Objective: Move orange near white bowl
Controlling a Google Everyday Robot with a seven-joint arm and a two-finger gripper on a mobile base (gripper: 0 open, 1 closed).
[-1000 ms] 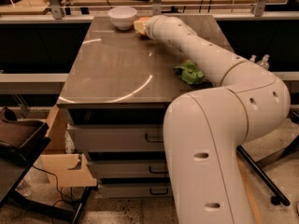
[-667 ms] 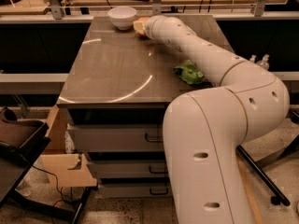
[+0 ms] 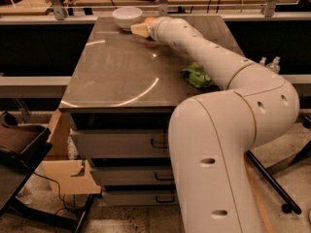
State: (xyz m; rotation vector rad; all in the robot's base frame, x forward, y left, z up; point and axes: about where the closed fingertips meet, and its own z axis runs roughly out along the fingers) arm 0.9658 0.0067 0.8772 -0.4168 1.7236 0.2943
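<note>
The white bowl point(image 3: 127, 17) stands at the far left of the table top point(image 3: 121, 67). Only a small bright patch of the orange point(image 3: 148, 20) shows, just right of the bowl, at the tip of my arm. My gripper point(image 3: 140, 30) reaches across the table to the far end and sits low, right beside the bowl and against the orange. The arm hides most of the orange.
A crumpled green snack bag point(image 3: 197, 75) lies right of the table's middle, beside my arm. The table has drawers point(image 3: 121, 143) below. A cardboard box point(image 3: 65, 171) and a dark cart point(image 3: 19, 144) stand on the floor at the left. A railing point(image 3: 160, 6) runs behind the table.
</note>
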